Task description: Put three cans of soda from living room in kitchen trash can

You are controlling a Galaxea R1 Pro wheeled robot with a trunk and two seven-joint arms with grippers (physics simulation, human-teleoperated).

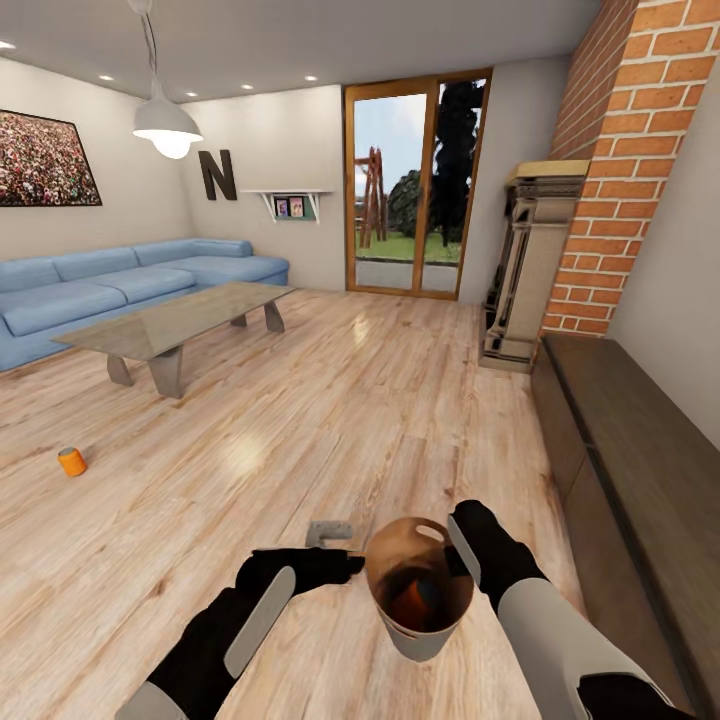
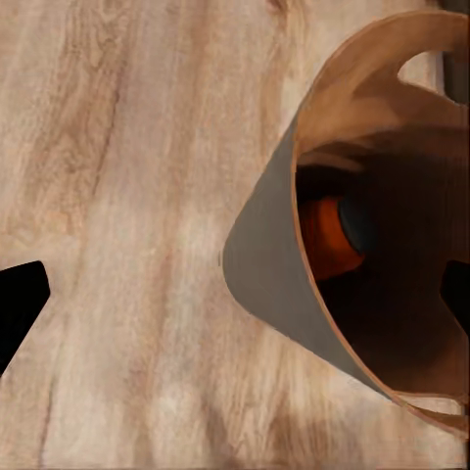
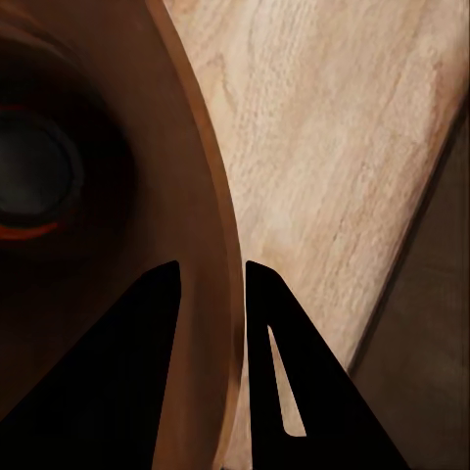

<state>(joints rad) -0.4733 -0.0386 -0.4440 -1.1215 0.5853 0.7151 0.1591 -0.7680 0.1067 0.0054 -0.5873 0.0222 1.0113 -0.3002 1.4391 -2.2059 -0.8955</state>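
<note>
step: I carry the tapered grey-brown bin (image 1: 418,590), right gripper (image 3: 211,284) pinching its rim | left gripper (image 1: 340,563) beside the bin, I cannot tell its state | orange soda can (image 1: 72,461) on floor, far left of bin | advice: keep bin upright, approach slowly

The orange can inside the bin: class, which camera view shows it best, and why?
The left wrist view: the orange can lies sidelong in the bin, its body plainly lit. The right wrist view shows its grey top with an orange edge, dark. The head view gives an orange glow deep inside.
</note>
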